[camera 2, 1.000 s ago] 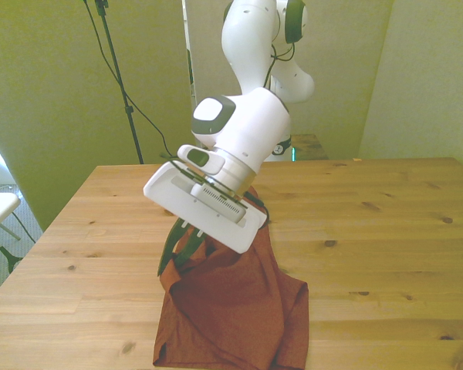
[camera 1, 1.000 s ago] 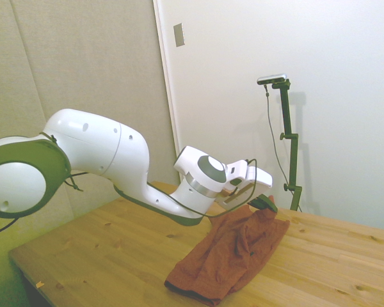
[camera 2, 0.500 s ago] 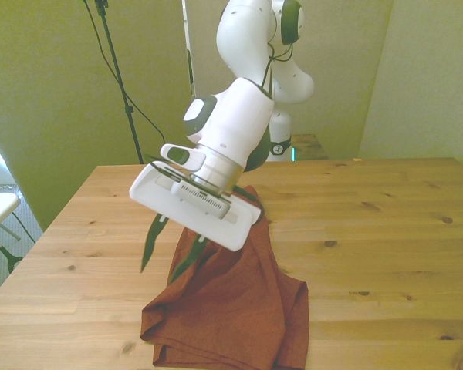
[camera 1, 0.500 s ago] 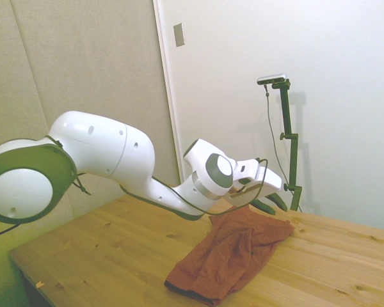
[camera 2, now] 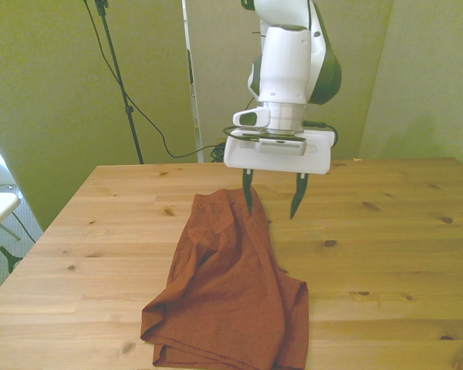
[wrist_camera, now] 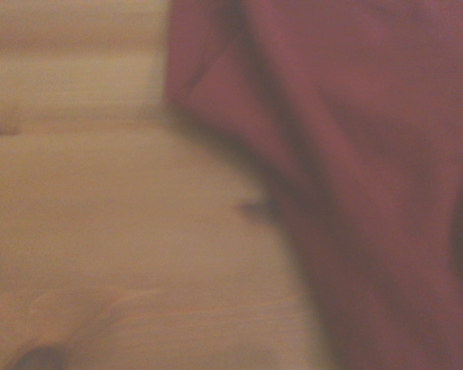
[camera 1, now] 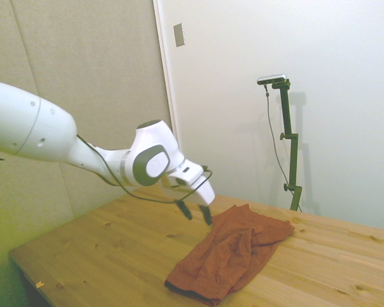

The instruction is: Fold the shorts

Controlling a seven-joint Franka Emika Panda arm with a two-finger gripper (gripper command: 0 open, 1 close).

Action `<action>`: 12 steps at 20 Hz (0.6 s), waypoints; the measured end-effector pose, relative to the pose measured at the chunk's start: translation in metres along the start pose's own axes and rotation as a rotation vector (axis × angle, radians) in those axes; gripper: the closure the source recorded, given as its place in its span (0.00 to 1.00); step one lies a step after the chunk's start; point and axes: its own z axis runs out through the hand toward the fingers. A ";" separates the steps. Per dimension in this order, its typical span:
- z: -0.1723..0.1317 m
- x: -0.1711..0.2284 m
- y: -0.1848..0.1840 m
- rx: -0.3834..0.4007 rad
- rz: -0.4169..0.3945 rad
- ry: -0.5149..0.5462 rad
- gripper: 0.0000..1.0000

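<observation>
Shorts lie in a rumpled heap on the wooden table, and I use them as my landmark. In the front view I see them stretch from a narrow end far back on the table to a wide, folded bunch close to the near edge. I see soft folds all over the rust-orange cloth, and one flap lies doubled over along the side toward the front view's right.

From the side view I see the shorts flat on the table, with a dark hem line at the low corner nearest that camera.

My gripper hangs in the air above the far, narrow end of the shorts. Its two dark fingers point down and stand wide apart, and I see nothing between them. One finger is over the edge of the cloth, and the other hangs over bare wood just beside the shorts, toward the front view's right. In the side view the gripper sits just off the far end of the shorts.

My wrist view is blurry. I can only make out red-brown cloth next to pale wood.
</observation>
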 end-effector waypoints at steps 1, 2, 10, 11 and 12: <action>0.008 -0.015 0.003 0.011 -0.010 -0.048 0.00; 0.014 -0.026 0.005 0.031 -0.025 -0.093 0.00; -0.054 -0.077 0.057 0.120 -0.111 -0.181 0.00; -0.065 -0.088 0.064 0.119 -0.118 -0.182 0.00; -0.075 -0.098 0.071 0.109 -0.109 -0.184 0.00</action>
